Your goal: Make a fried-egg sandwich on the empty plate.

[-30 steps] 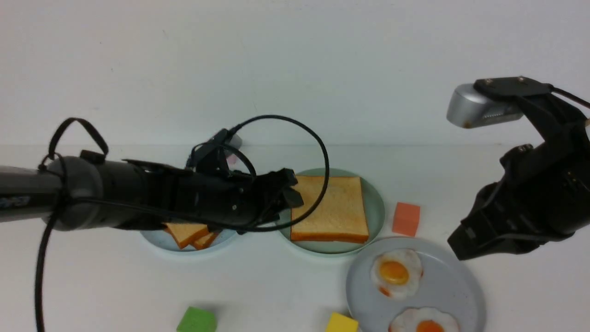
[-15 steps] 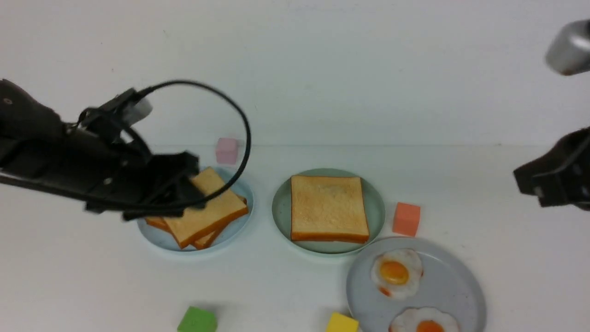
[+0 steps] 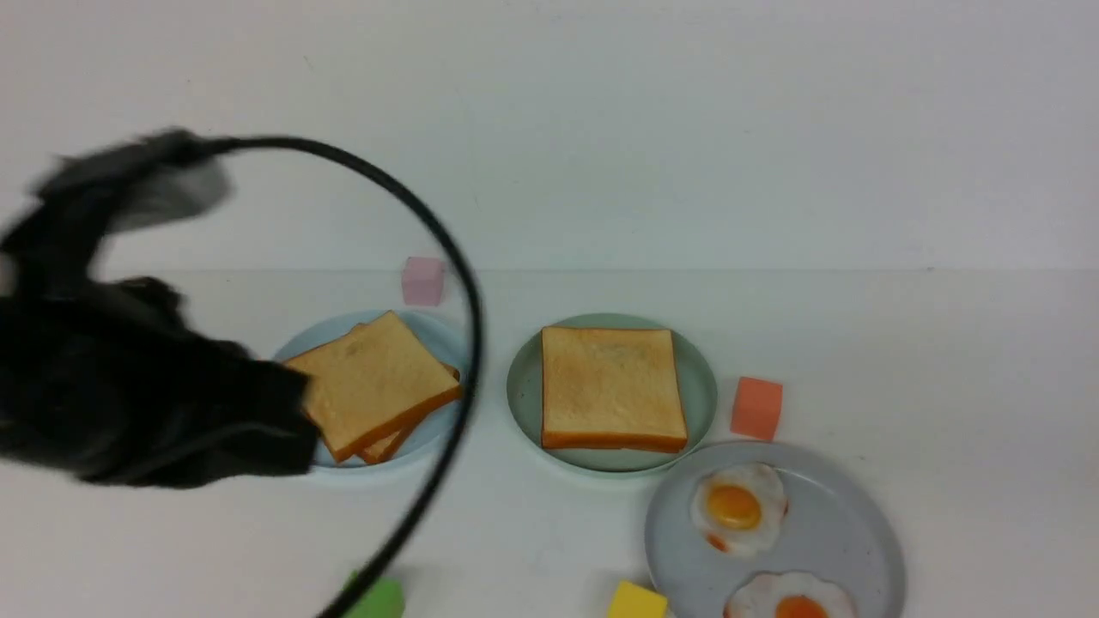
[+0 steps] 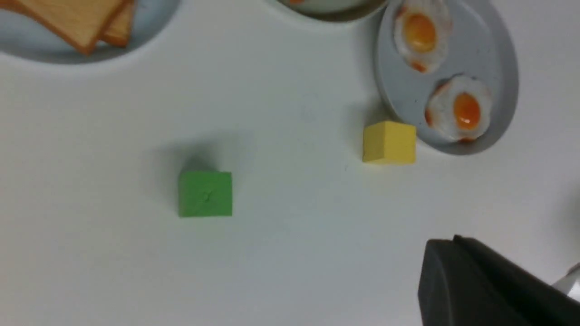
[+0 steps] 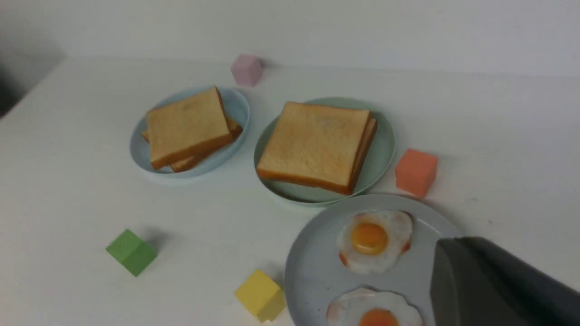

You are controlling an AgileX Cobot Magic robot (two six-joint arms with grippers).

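- Sandwich [image 5: 317,147] on mint plate [image 5: 383,149], centre of bench [image 3: 944,369]: two toast slices stacked; egg betw. them not visible, can't confirm.
- Step: looks like stack done, arms clear of it.
- Left claw [image 3: 258,421]: blurred at bench's left, by blue plate [image 3: 438,343] w/ spare toast [image 3: 369,382]; shut, nothing held.
- Right claw: out of front view; shut, appears empty.
- Two eggs [image 5: 374,240] on grey plate [image 5: 312,267].
- Next: prob. just park; check egg is inside.

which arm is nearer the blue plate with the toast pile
Left. The left arm overlaps the near-left edge of the pale blue plate in the front view; the right arm is out of that view entirely.
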